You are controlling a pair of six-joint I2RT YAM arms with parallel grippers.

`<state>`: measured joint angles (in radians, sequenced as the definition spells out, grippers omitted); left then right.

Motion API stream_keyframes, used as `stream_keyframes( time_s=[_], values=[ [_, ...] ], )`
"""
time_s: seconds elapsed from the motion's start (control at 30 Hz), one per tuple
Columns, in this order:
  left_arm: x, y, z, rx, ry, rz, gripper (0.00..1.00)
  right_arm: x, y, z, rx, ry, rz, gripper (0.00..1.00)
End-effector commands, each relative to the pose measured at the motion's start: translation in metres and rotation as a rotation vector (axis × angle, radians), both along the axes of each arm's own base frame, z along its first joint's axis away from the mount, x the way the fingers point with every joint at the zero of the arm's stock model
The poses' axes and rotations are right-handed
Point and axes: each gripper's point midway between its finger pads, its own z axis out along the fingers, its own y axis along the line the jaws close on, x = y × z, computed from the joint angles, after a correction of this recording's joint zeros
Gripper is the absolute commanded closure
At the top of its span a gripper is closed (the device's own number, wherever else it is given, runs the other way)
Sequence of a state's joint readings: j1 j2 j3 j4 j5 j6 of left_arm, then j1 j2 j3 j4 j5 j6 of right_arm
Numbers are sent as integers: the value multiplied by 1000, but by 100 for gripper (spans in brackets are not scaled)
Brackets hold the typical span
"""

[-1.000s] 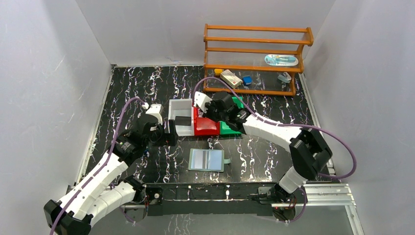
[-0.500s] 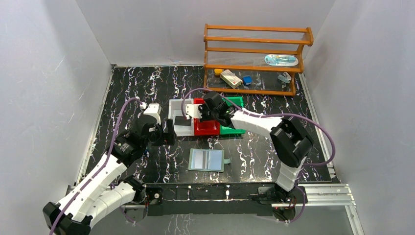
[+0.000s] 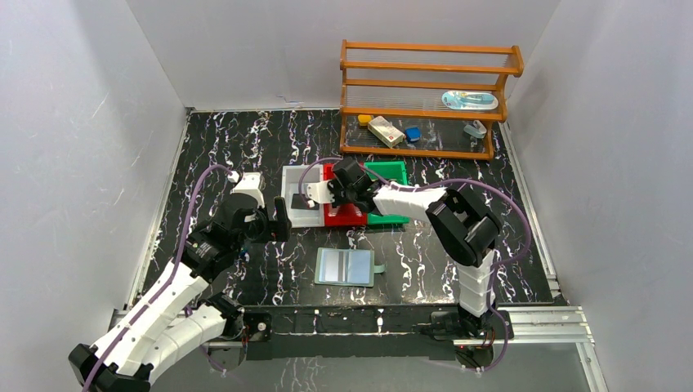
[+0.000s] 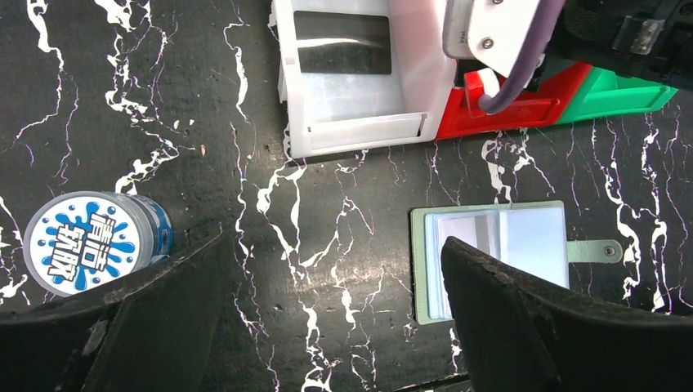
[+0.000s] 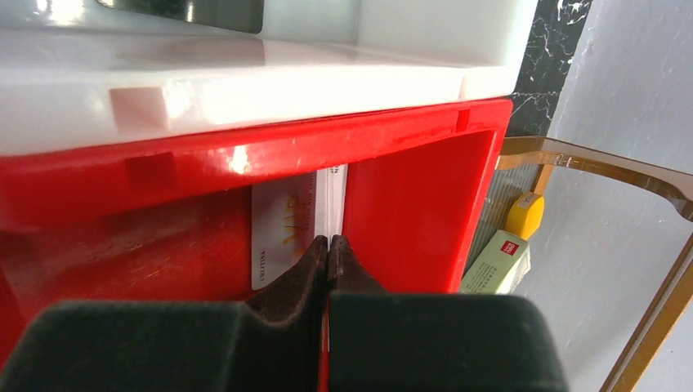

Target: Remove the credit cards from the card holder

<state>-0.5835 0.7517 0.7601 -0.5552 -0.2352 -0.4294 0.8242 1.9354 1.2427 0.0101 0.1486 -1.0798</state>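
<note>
Bright even light, soft shadows — wrist-cam fg blurry

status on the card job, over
Left fingers open, empty. Right fingers shut on pale card in red bin. Card holder open on table; black card in white bin. Nothing blocking.

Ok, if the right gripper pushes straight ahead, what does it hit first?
Probably the red bin, by the pale card lying in it, with the held card touching first; depth is unclear.
</note>
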Motion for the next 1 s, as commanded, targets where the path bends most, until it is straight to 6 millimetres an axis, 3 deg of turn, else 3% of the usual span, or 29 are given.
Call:
stream_keyframes(
  time_s=[0.0,0.1,0.27,0.53,0.63,0.77,0.97],
  values=[
    [0,8,3,16,-11,26,2,30,12,25,33,-131,-9,96],
    [-1,7,2,14,-7,23,2,32,12,20,34,-137,-17,95],
    [-1,6,0,17,1,19,2,23,11,18,65,-98,-15,83],
    [-1,6,-1,20,8,17,2,15,2,19,84,-66,-43,55],
    [0,5,-2,23,13,15,2,14,0,23,90,-65,-54,51],
    [0,5,-3,24,16,13,2,9,3,41,156,-54,-63,49],
    [0,5,-5,26,23,13,2,-3,7,91,356,-42,-101,37]
  ],
)
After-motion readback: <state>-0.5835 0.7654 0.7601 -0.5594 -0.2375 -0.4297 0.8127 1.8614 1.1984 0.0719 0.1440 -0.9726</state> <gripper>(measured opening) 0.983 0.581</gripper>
